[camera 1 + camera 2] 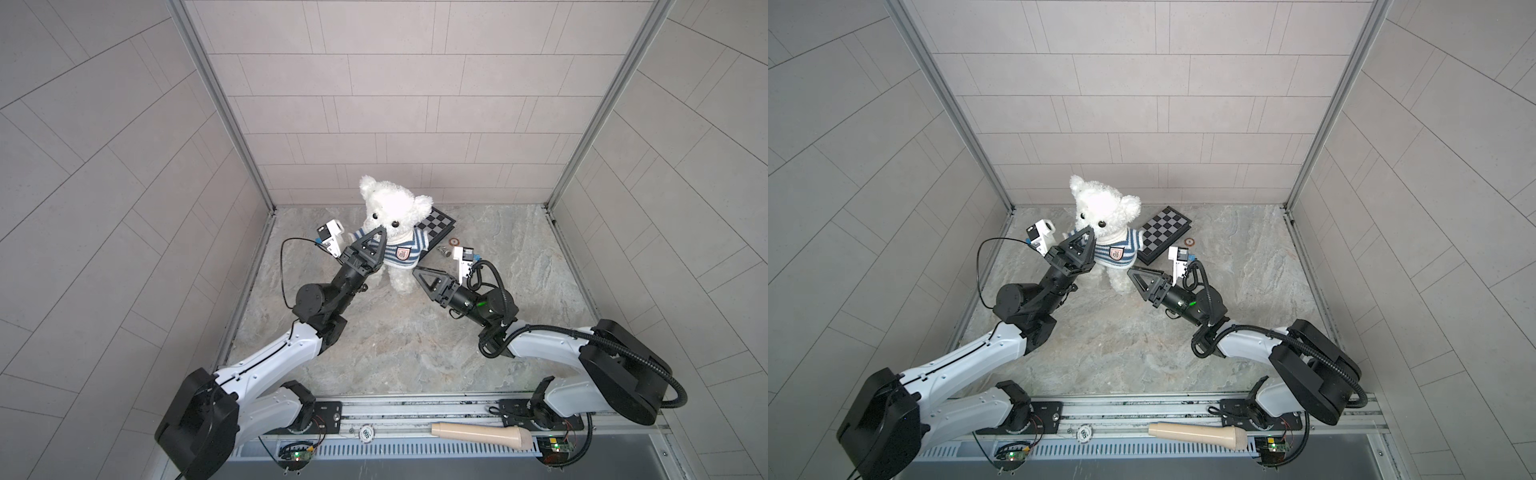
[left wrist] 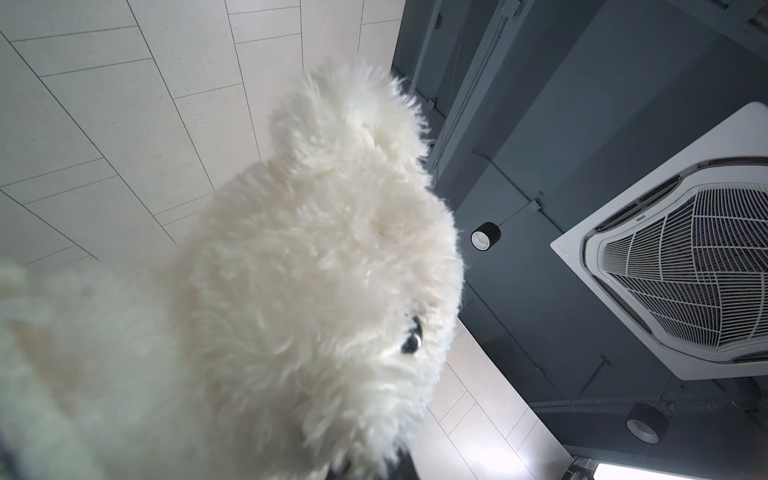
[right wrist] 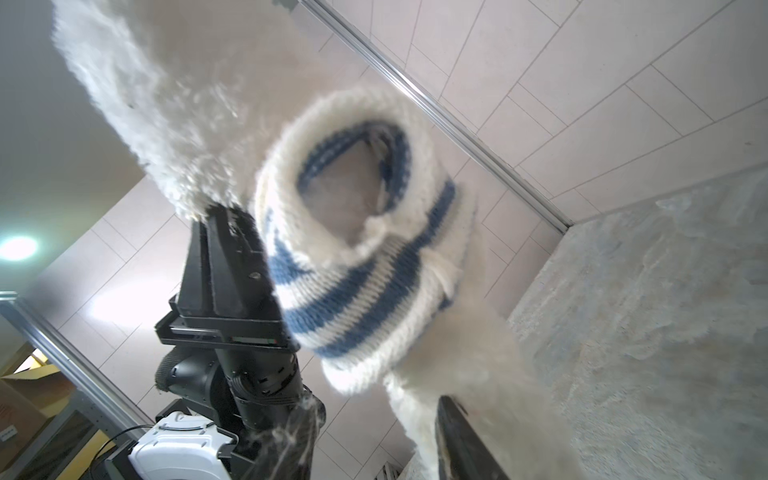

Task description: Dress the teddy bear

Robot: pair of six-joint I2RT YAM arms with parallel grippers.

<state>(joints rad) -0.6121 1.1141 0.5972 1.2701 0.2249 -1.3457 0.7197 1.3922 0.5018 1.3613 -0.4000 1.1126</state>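
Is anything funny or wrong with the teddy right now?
Yes. The teddy bear looks only half dressed: in the right wrist view, one sleeve of its striped sweater gapes open with no paw showing inside. The left gripper pinches fur near its chin.

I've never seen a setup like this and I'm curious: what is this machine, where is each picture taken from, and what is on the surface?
Two robot arms, each ending in black jaws, work over a marbled tabletop. Both top views look down from overhead. The two close-ups come from cameras on the arms' wrists. A white teddy bear stands upright wearing a blue-striped knitted sweater. The left gripper has its jaws shut under the bear's chin, apparently pinching fur. The right gripper sits open beside its leg. A chessboard lies behind.
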